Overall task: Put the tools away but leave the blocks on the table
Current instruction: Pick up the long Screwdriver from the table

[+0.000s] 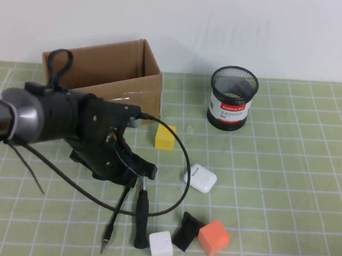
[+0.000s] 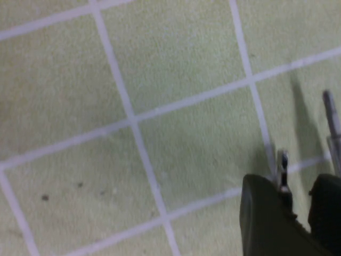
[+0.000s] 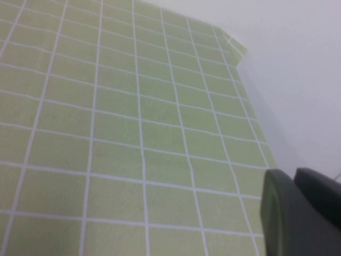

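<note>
My left gripper (image 1: 145,172) hangs low over the table (image 1: 287,174), open, at the upper ends of two tools. One is a black-handled screwdriver (image 1: 142,220) and the other a thin black pen-like tool (image 1: 116,214), lying side by side. In the left wrist view a thin silver-tipped tool end (image 2: 283,169) shows between the fingers of the left gripper (image 2: 292,181), with a gap beside it. I cannot tell which tool it is. The yellow block (image 1: 165,136), white block (image 1: 161,245) and orange block (image 1: 213,237) rest on the table. My right gripper (image 3: 292,173) is shut over bare table (image 3: 133,133).
An open cardboard box (image 1: 112,78) stands at the back left, just behind my left arm. A black mesh cup (image 1: 232,98) is at the back right. A white earbud case (image 1: 200,178) and a black wedge (image 1: 187,230) lie near the blocks.
</note>
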`<state>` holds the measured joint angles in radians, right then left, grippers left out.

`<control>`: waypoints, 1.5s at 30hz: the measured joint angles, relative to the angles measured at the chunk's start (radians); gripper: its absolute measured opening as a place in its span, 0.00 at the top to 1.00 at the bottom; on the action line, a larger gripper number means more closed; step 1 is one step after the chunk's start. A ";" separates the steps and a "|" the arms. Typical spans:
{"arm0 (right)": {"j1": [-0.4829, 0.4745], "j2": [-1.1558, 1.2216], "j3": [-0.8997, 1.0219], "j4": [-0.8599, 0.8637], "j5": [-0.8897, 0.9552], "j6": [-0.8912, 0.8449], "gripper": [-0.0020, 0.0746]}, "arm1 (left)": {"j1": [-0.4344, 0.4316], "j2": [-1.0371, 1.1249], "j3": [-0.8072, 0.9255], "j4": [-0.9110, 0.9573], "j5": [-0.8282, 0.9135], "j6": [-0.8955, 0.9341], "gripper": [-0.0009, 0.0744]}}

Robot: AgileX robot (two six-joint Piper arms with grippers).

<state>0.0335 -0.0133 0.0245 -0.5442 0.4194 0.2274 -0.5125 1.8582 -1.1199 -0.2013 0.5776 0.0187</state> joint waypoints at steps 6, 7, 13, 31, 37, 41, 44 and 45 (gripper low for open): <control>0.000 0.000 0.000 0.000 0.000 0.000 0.99 | 0.000 0.039 -0.026 0.000 0.022 0.000 0.76; 0.000 0.000 0.000 0.000 0.000 0.000 0.99 | 0.000 0.041 -0.029 0.000 0.024 0.000 0.76; 0.000 0.000 0.000 0.000 0.000 0.000 0.99 | 0.000 0.047 -0.038 0.000 0.037 0.007 0.76; 0.000 0.000 0.000 0.000 0.000 0.000 0.99 | 0.000 0.062 -0.083 0.017 0.096 0.067 0.96; 0.000 0.000 0.000 0.000 0.000 0.000 0.99 | -0.001 0.049 -0.148 0.017 0.129 0.084 0.96; 0.000 0.000 0.000 0.000 0.000 0.000 0.99 | -0.001 0.009 -0.186 0.017 0.139 0.084 0.96; 0.000 0.000 0.000 0.000 0.000 0.000 0.99 | -0.001 -0.029 -0.220 0.015 0.143 0.098 0.96; 0.000 0.000 0.000 0.000 0.000 0.000 0.99 | -0.002 -0.042 -0.231 0.013 0.140 0.106 0.96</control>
<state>0.0335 -0.0133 0.0245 -0.5442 0.4194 0.2274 -0.5149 1.8163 -1.3512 -0.1885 0.7181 0.1243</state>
